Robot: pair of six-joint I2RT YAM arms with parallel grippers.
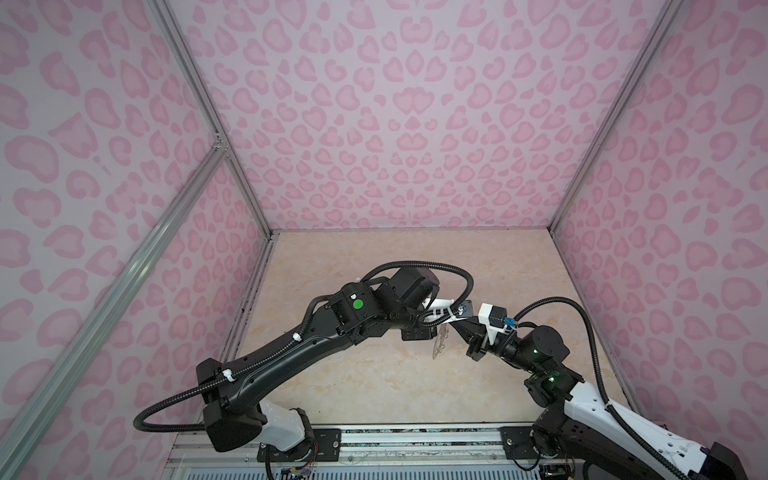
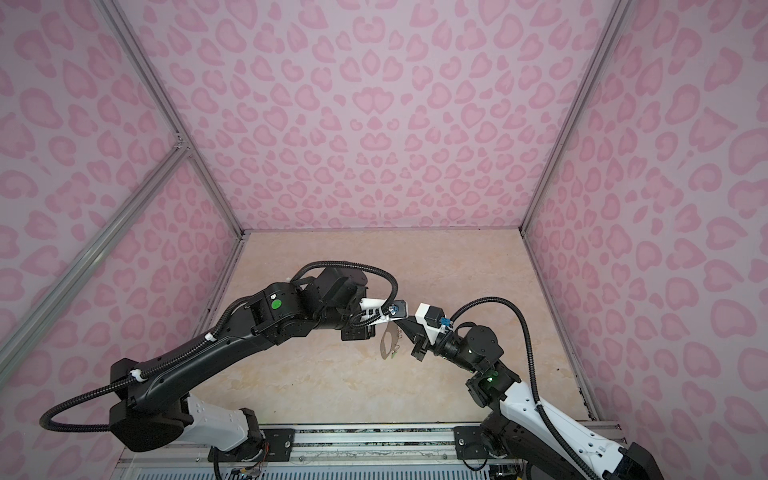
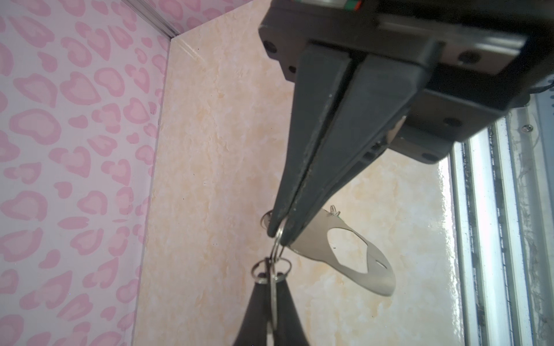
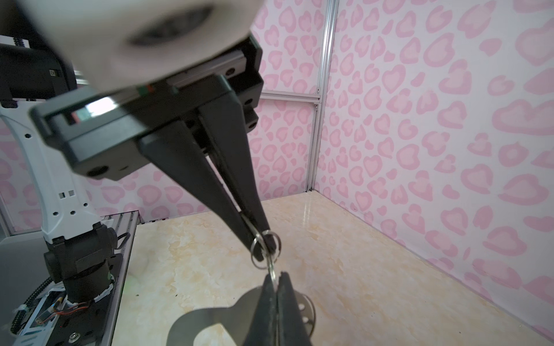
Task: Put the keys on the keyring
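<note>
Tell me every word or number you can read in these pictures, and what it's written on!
No word, number or sign can be read in any view.
Green round sticker on the left arm: plain, no writing.
Small white label beside it: too small to read.
Keyring: bare metal, no lettering seen.

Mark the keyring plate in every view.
Top view: keyring lower middle, slightly right of centre.
Top view: lower middle, centred.
Left wrist: just behind the left gripper tips.
Right wrist: behind that gripper, partly cropped.
Shared landmark: left gripper clamped on it.
</note>
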